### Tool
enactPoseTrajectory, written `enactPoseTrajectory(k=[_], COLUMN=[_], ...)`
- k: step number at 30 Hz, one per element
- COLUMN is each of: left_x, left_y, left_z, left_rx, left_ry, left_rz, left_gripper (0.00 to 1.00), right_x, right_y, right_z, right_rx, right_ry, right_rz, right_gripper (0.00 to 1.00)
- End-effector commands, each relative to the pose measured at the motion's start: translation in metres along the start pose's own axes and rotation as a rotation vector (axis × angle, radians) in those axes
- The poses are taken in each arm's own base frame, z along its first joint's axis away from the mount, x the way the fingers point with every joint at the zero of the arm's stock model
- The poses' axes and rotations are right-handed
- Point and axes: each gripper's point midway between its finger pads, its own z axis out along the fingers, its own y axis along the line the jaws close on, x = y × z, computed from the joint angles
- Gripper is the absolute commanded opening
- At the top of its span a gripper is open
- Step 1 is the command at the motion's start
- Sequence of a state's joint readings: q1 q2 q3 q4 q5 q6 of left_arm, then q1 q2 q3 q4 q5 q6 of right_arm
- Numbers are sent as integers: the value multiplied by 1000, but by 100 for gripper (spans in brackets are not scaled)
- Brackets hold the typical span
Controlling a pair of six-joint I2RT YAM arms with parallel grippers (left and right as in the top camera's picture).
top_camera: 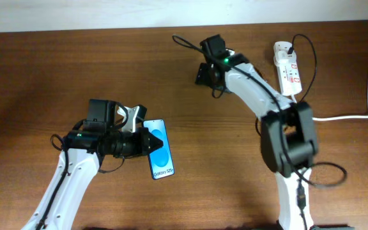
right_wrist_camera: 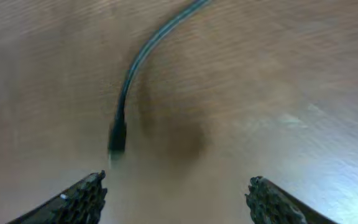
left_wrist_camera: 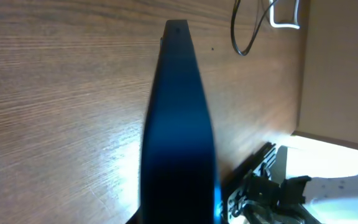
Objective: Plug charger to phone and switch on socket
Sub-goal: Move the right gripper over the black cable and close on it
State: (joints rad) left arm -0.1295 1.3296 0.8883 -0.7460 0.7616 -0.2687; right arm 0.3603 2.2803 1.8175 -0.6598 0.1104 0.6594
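Before the wide-spread right hand (right_wrist_camera: 176, 182) lies the charger (right_wrist_camera: 128, 84).

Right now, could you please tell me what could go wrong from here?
1. The charger tip lies off-centre, close to one finger of the open right gripper; closing could nudge it away rather than catch it.
2. The left gripper seems to grip the phone at one side only; pushing a connector in could twist it or make it slip.
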Motion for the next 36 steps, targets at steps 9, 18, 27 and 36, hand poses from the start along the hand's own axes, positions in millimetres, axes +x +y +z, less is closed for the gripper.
enactPoseTrajectory(k=[9, 18, 27, 36], left_x=[-10, -12, -12, -11], left_y=[-1, -1, -1, -2], left_z=[-8, -8, -8, -8], left_rx=[-42, -41, -41, -37], left_ry=[-51, -56, -56, -54], left_rz=[-20, -15, -15, -19], left_gripper=[0, 0, 0, 0], right_x=[-30, 11, 23, 10], right_y=[13, 21, 28, -1], right_z=[55, 60, 58, -11], right_rx=[-99, -105, -154, -65], right_ry=[-95, 51, 117, 144], right_rz=[106, 89, 86, 59], right_gripper=[66, 45, 14, 4])
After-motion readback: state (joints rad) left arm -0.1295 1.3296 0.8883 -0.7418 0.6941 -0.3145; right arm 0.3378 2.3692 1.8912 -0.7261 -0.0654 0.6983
